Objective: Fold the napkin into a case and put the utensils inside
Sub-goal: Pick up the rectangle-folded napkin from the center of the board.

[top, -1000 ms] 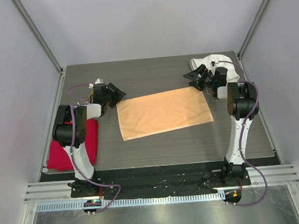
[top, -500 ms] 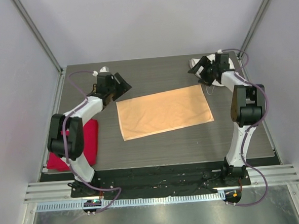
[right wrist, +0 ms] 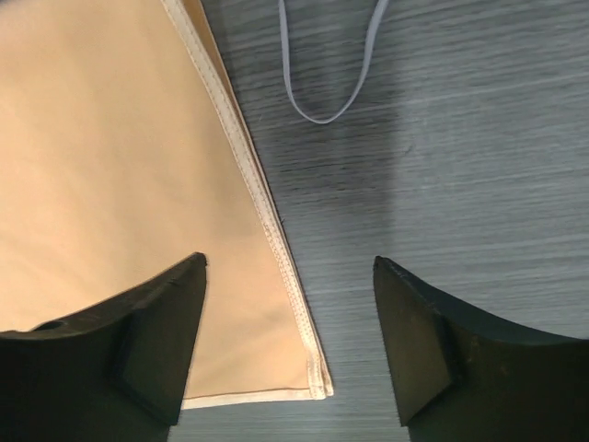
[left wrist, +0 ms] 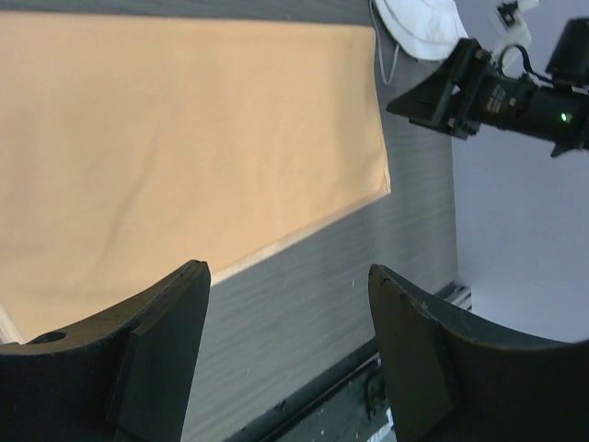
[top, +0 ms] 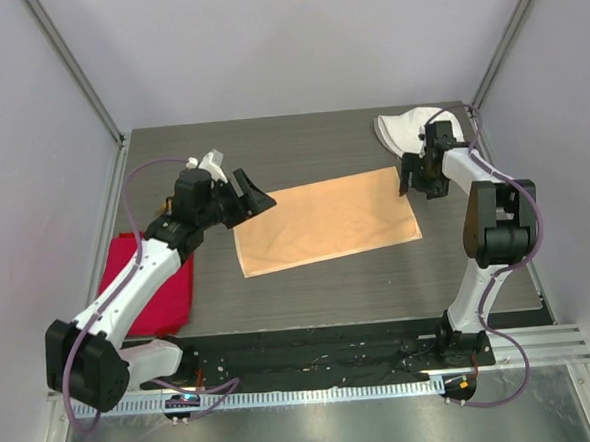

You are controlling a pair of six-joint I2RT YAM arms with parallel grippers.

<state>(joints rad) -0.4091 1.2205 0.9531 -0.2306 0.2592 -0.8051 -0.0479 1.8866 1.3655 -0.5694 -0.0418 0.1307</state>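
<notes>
The napkin [top: 325,222] lies flat on the dark table as a peach-orange layered rectangle; it also fills the upper left of the left wrist view [left wrist: 184,138]. My left gripper [top: 256,198] hovers open at the napkin's far left corner; its jaws [left wrist: 287,272] hold nothing. My right gripper [top: 411,177] is open at the far right corner. In the right wrist view it [right wrist: 290,262] straddles the napkin's [right wrist: 120,184] stitched edge just above a corner. The utensils are partly hidden behind the left arm.
A white fabric hat [top: 415,128] lies at the back right, and its thin loop string [right wrist: 322,83] rests on the table beyond the right gripper. A red cloth [top: 159,294] sits at the left edge under the left arm. Grey walls enclose the table.
The left arm has stretched out and swung its gripper rightward to the napkin's far left corner. The right gripper has come off the hat down to the far right corner, jaws slightly narrower.
</notes>
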